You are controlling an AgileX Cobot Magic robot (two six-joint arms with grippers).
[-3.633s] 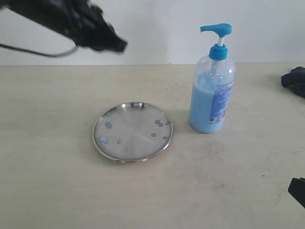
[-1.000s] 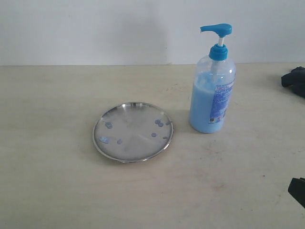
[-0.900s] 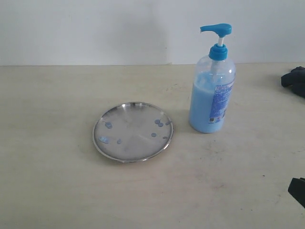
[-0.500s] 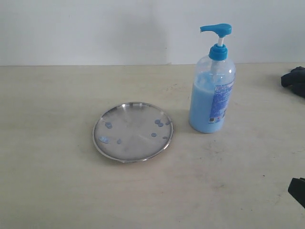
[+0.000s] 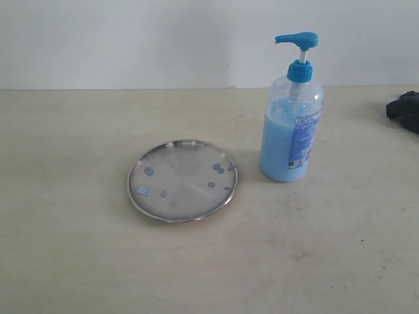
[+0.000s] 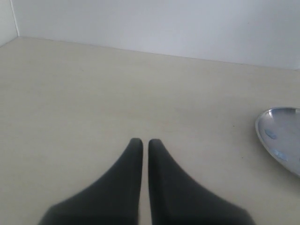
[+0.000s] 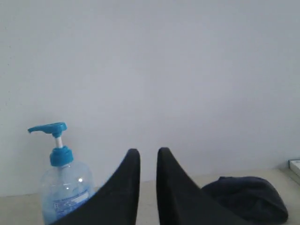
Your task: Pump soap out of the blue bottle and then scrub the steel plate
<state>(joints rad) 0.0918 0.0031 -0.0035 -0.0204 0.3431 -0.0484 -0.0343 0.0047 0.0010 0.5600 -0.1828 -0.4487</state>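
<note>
The blue bottle stands upright on the table, mostly full of light blue soap, with its pump head up. To its left lies the steel plate, dotted with small bluish drops. Neither gripper shows in the exterior view. In the left wrist view my left gripper is shut and empty above bare table, with the plate's rim off to one side. In the right wrist view my right gripper is shut on nothing, and the bottle stands beyond it.
A dark crumpled cloth lies at the table's right edge, and it also shows as a dark heap in the right wrist view. A white wall runs behind the beige table.
The black part of the right arm at the exterior view's lower right corner has gone out of sight. The left arm left the top left earlier. Plate and bottle have not moved.
</note>
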